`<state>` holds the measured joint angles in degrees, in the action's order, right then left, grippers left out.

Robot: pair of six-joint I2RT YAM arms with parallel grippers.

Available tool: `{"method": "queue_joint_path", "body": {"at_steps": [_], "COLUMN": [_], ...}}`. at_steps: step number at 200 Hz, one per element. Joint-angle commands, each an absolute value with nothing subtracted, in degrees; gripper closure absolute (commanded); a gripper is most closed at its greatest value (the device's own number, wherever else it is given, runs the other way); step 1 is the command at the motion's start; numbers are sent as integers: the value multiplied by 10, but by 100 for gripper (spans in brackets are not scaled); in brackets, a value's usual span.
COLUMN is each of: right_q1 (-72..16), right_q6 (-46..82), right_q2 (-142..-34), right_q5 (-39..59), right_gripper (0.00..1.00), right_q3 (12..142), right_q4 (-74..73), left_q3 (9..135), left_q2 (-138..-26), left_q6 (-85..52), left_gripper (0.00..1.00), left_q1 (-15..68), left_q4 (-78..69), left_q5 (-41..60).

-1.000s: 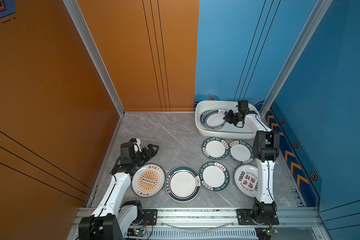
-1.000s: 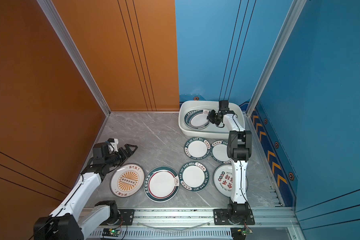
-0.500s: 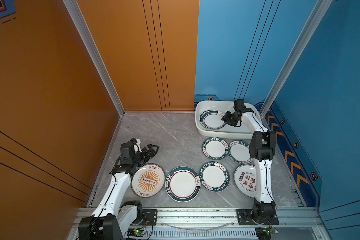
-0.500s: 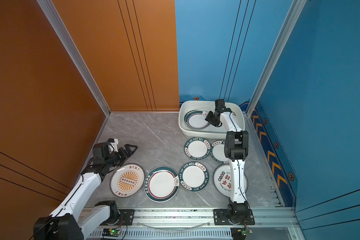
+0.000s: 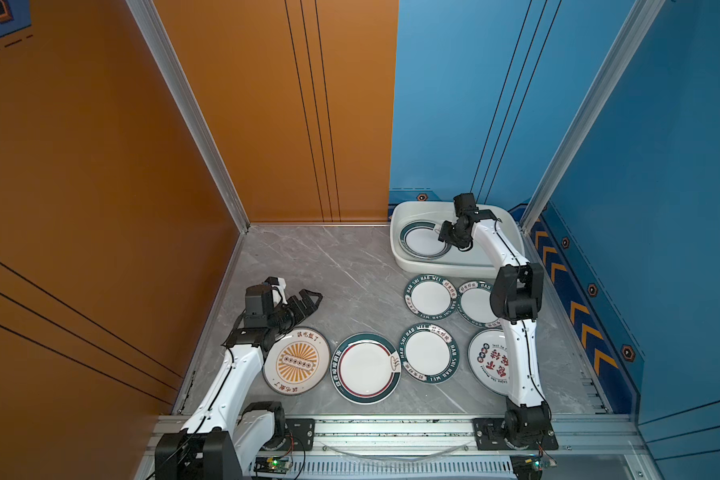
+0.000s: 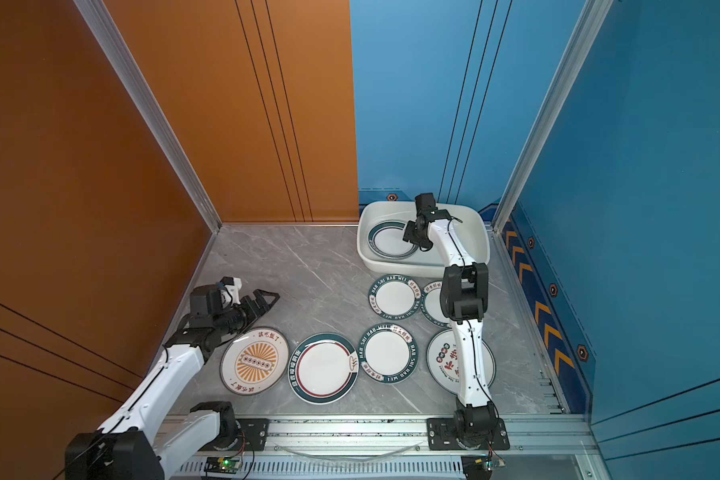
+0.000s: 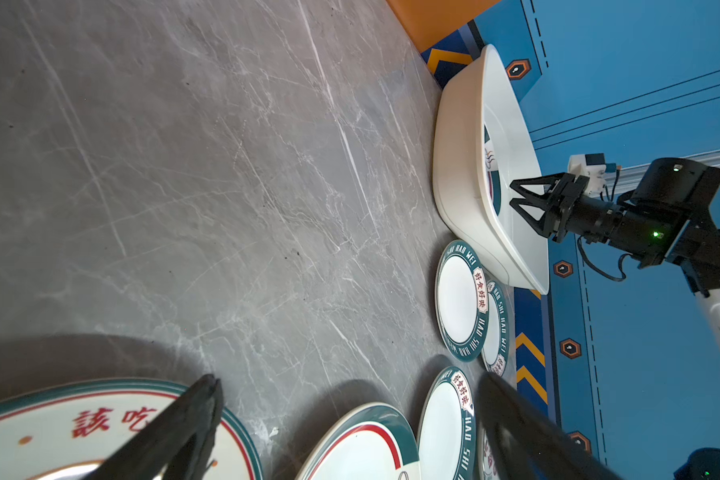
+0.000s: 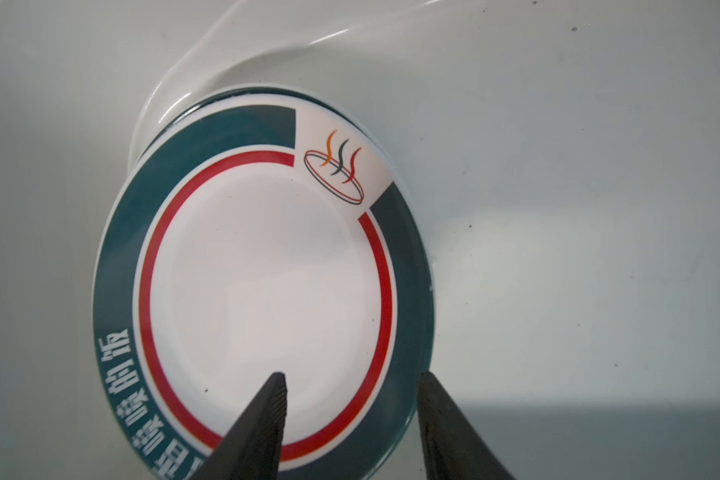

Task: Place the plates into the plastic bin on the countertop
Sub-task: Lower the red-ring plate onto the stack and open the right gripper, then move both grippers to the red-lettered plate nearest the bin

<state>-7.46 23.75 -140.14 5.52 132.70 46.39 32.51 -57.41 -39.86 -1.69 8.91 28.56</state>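
Across the grey marble surface (image 5: 308,270) between orange and blue walls, count six plates (image 5: 429,353) lying near and two green-rimmed plates stacked in the left of the bin (image 5: 433,266) at far right. With the right end effector (image 8: 354,376) low over the top plate, jaws parted astride its rim and pinching nothing, lift straight up past the bin wall before swinging toward the near plates, to avoid dragging the rim. Leave the left end effector (image 5: 314,302), spread wide and empty just beyond the sunburst plate (image 5: 296,360), well clear meanwhile.

Twin high top views down over the whole countertop (image 5: 329,266); right wrist camera close, low, the left one slanting across the table.
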Motion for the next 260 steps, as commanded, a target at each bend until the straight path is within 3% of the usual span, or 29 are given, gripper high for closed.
{"method": "queue_joint_path", "body": {"at_steps": [1,63,98,185,260], "right_q1": [-76,-78,-89,-84,-65], "right_q6": [219,200,200,210,215], "right_q2": [-1400,-1329,-1167,-917,-874], "right_q5": [23,-4,-22,11,56], "right_gripper": [46,47,46,46,46], "right_q3": [1343,1309,1134,739,672], "right_q4": [491,490,410,289,258], "left_q3": [342,355,376,470,564], "left_q2": [-578,-580,-611,-829,-1001], "left_q6": [-385,-390,-394,-440,-466], "left_gripper": [2,2,0,6,11], "left_q1": [-6,34,117,293,347], "left_q4": [99,102,95,-25,-83], "left_q5": [272,253,205,143,142]}}
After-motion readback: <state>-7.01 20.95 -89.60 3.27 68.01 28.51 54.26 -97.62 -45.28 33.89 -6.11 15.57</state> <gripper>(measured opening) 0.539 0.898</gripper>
